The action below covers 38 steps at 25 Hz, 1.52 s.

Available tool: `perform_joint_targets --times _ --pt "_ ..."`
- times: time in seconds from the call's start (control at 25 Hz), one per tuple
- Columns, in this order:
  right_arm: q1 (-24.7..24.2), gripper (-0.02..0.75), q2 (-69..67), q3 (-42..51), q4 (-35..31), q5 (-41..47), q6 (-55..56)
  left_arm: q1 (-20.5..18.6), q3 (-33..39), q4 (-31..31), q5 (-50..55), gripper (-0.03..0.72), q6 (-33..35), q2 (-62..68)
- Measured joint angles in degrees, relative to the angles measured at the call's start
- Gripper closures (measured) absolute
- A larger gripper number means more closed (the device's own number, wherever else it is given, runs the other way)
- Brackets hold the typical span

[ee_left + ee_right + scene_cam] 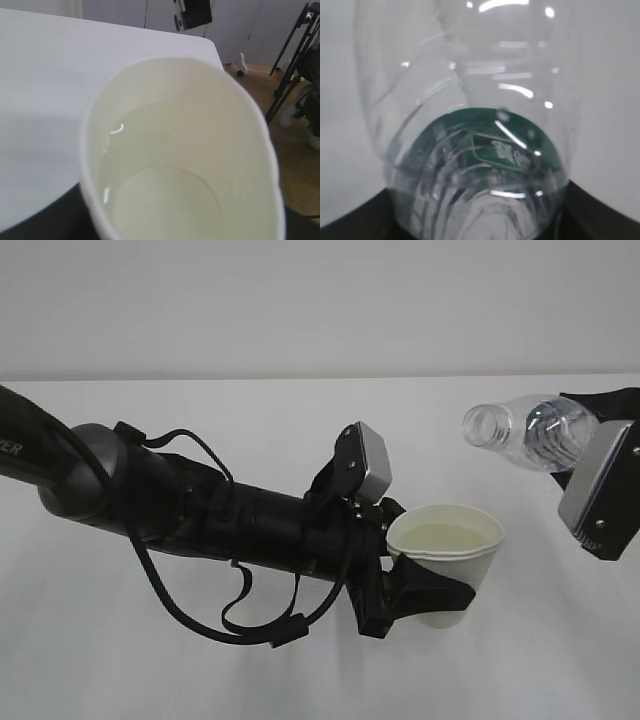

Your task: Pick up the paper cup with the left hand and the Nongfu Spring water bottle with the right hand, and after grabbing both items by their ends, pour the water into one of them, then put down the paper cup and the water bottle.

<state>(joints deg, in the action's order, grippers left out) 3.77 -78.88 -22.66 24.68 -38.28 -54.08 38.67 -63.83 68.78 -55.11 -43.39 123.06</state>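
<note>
- While the left hand [200, 510] reaches in from the left above the white desk [300, 660], its gripper [425, 590] is clamped round the lower wall of the paper cup [447, 560], jaws partly apart at the cup's width.
- That cup is held clear of the desk, roughly upright with a slight lean, rim pressed a little out of round.
- Seen from the left wrist view, the cup [185, 150] contains water [150, 165], a clear shallow pool over the cream inside.
- At the upper right, the right hand [600, 490] holds the water bottle [525, 432] by its base end, its gripper closed about the bottle's width; the black fingertips show past the silver plate.
- Lying nearly on its side, the bottle points its uncapped mouth left toward the cup, above and to the right of the rim, not touching it.
- From the right wrist view, the bottle [470, 125] fills the frame, green label showing through the clear ribbed plastic; it looks almost drained.
</note>
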Motion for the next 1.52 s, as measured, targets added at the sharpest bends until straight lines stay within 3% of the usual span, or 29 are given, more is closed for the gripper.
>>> perform_joint_targets --times 1.24,1.52 --pt "0.0 0.302 -3.1 0.0 -4.1 -5.5 32.7 0.0 0.0 -0.4 -0.1 0.267 0.0 0.0" --pt "0.0 0.302 -8.9 0.1 -4.6 -12.5 38.8 0.0 0.0 -0.5 -0.1 0.267 0.9 0.0"
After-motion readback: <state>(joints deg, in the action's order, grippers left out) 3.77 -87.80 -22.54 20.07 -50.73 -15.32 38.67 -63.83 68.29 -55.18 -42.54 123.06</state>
